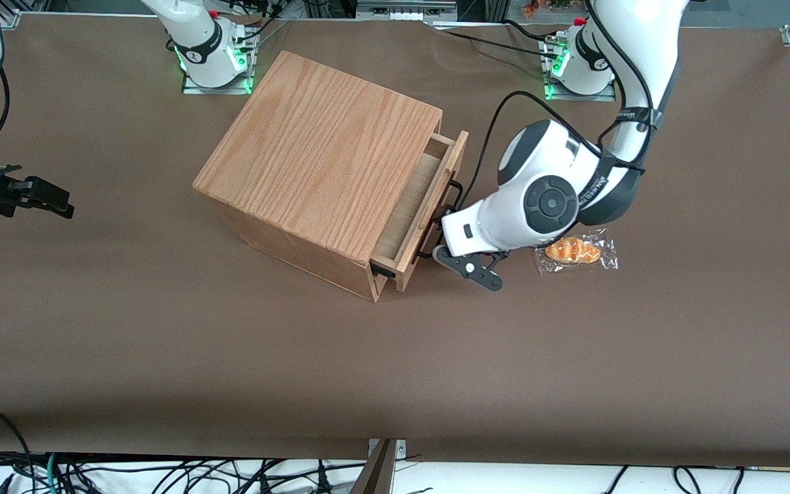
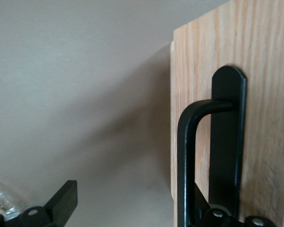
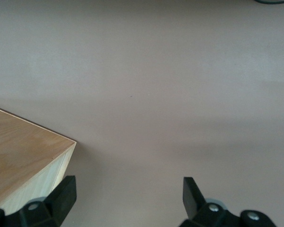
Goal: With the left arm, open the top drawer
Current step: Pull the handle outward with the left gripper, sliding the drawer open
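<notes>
**Q:** Fingers (image 2: 61, 203) first: what are they doing?

**R:** Black gripper (image 1: 462, 257) on the left arm (image 1: 546, 199), well above the table (image 1: 162, 357), right in front of the drawer (image 1: 412, 206). Its fingers are apart, not clamped on anything. The wrist view shows the handle (image 2: 185, 161), a thin black wire bar, standing between the two fingers and close against one of them. I cannot tell whether they actually touch.

**Q:** Where is the drawer, and how open is it?

**R:** It is the uppermost one in an oak box (image 1: 319, 151) standing mid-table, its front turned toward the working arm's end. The drawer is part-way out. A strip of its pale inner floor shows between the box top and the front panel. Most of its length is inside the box.

**Q:** So how far along is the task?

**R:** I judge it begun but not finished. The handle is reached and the drawer has come out a little. What is left is to draw it farther out, then let go of the handle.

**Q:** Anything else nearby?

**R:** A bread roll in a clear wrapper (image 1: 575, 252) lies on the table, near the gripper and toward the working arm's end.

**Q:** Any writing or brands?

**R:** Small dark lettering on the arm's sleeve is too small to read. Nothing legible on the wrapper, the box or the drawer.
</notes>
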You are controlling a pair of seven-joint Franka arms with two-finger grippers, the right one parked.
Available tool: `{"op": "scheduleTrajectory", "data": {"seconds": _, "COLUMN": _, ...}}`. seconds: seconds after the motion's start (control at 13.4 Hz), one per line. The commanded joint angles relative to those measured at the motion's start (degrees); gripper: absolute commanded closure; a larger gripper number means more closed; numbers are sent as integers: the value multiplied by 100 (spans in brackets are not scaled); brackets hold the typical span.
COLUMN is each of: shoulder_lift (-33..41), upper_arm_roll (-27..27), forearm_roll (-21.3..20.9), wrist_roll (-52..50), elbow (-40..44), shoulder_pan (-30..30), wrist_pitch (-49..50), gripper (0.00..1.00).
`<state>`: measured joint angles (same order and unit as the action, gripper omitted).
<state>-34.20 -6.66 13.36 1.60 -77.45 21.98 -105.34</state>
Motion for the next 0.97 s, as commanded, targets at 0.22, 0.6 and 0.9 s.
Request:
{"op": "scheduleTrajectory", "data": {"seconds": 0.22, "shoulder_lift": -7, "upper_arm_roll": 24, "forearm_roll": -203, "wrist_roll": 113, "elbow": 45, "shoulder_pan": -247, "wrist_pitch": 233, "gripper": 0}}
{"op": "scheduleTrajectory", "data": {"seconds": 0.6, "shoulder_lift": 54, "upper_arm_roll": 15, "forearm_roll": -203, "wrist_roll": 130, "elbow": 89, "shoulder_pan": -432, "wrist_pitch": 312, "gripper": 0}}
{"op": "scheduleTrajectory", "data": {"seconds": 0.9, "shoulder_lift": 115, "upper_arm_roll": 15, "forearm_roll": -211, "wrist_roll": 130, "elbow": 107, "shoulder_pan": -555, "wrist_pitch": 356, "gripper": 0}}
